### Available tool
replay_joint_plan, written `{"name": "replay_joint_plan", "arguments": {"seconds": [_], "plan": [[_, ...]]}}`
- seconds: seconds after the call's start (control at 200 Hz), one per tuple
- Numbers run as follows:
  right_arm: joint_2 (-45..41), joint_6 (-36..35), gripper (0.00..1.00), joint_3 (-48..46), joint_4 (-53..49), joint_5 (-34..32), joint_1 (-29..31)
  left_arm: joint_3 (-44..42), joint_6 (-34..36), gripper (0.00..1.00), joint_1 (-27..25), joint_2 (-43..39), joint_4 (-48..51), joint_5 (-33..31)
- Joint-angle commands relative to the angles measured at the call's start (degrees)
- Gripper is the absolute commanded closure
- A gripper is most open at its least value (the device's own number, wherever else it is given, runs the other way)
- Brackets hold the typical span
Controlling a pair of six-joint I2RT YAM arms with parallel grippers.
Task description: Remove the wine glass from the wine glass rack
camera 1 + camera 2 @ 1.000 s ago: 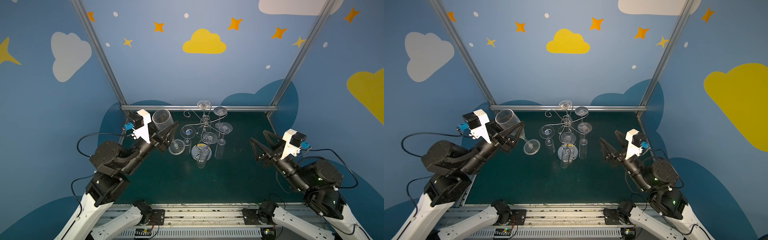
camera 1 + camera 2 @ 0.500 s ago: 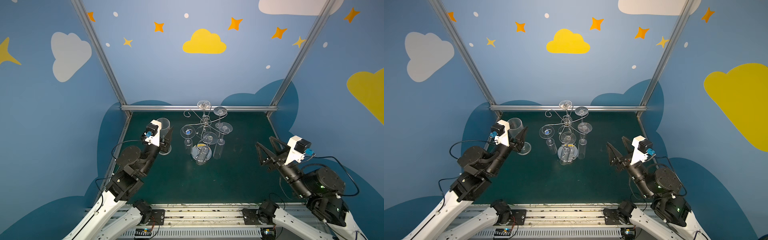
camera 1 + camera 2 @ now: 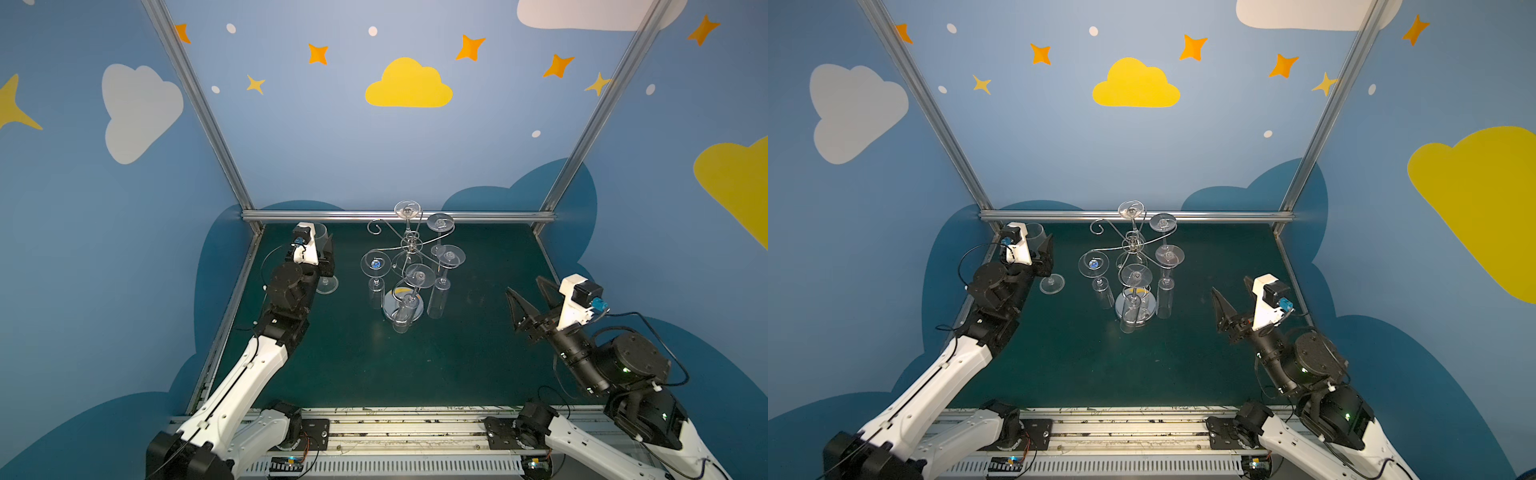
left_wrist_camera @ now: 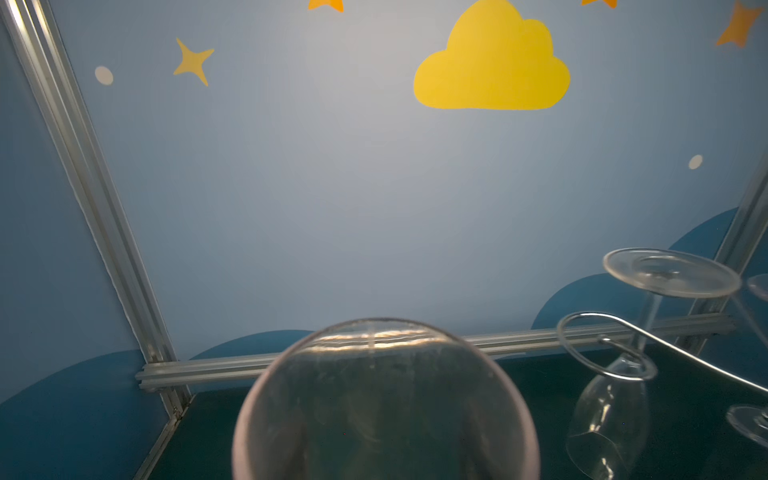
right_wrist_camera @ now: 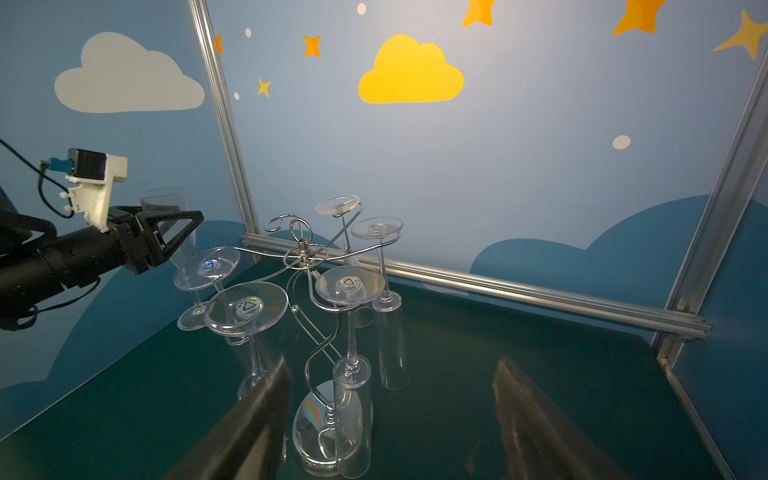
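The chrome wine glass rack (image 3: 411,245) (image 3: 1133,245) (image 5: 305,257) stands mid-table on a round mirror base (image 3: 390,309), with several clear glasses hanging upside down from its scroll arms. At the back left my left gripper (image 3: 326,257) (image 3: 1045,253) (image 5: 174,232) is shut on a wine glass (image 3: 320,237) (image 3: 1036,235) (image 5: 166,203) held upright. Its foot (image 3: 326,284) is well above the table. The glass's rim (image 4: 384,399) hides the fingers in the left wrist view. My right gripper (image 3: 523,286) (image 3: 1229,284) (image 5: 391,365) is open and empty, well right of the rack.
One scroll arm (image 3: 376,226) (image 4: 602,345) on the rack's back-left side carries nothing. An aluminium frame rail (image 3: 399,216) runs along the table's back edge, with posts at both back corners. Blue walls close in the left, back and right sides.
My left arm has carried the wine glass from a raised, tilted pose down and back to the rear left, now upright. My right arm has hardly moved.
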State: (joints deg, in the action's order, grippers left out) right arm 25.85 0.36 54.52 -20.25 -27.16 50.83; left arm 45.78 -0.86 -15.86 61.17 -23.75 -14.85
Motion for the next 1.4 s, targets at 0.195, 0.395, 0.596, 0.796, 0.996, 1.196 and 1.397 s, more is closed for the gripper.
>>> {"name": "replay_joint_plan", "arguments": {"seconds": [0.195,0.395,0.596,0.796,0.996,1.196,1.397], "plan": [[1.7,-7.3,0.22,-2.2,5.0,-4.4,-0.7,5.0,-2.1,0.64,2.0,17.9,-18.4,5.3],[1.8,-7.1,0.22,-2.9,4.8,-2.5,-1.1,8.9,0.3,0.64,2.4,30.0,-25.5,6.9],[2.4,-7.8,0.22,-4.0,6.8,-4.0,-1.7,11.9,0.9,0.64,3.0,40.8,-34.6,7.5],[5.0,-8.0,0.22,-2.7,5.2,-3.7,-3.0,15.1,0.8,0.65,3.3,48.6,-39.3,7.2],[6.2,-6.7,0.22,-3.3,5.6,-0.9,-5.1,17.4,0.3,0.64,3.7,53.3,-41.0,7.6],[7.0,-5.7,0.22,-3.2,5.0,1.6,-6.9,18.7,0.2,0.64,3.7,56.0,-41.4,7.4],[6.0,-5.4,0.22,-3.5,4.4,1.6,-7.9,19.0,0.5,0.64,3.7,57.3,-41.4,6.8]]}}
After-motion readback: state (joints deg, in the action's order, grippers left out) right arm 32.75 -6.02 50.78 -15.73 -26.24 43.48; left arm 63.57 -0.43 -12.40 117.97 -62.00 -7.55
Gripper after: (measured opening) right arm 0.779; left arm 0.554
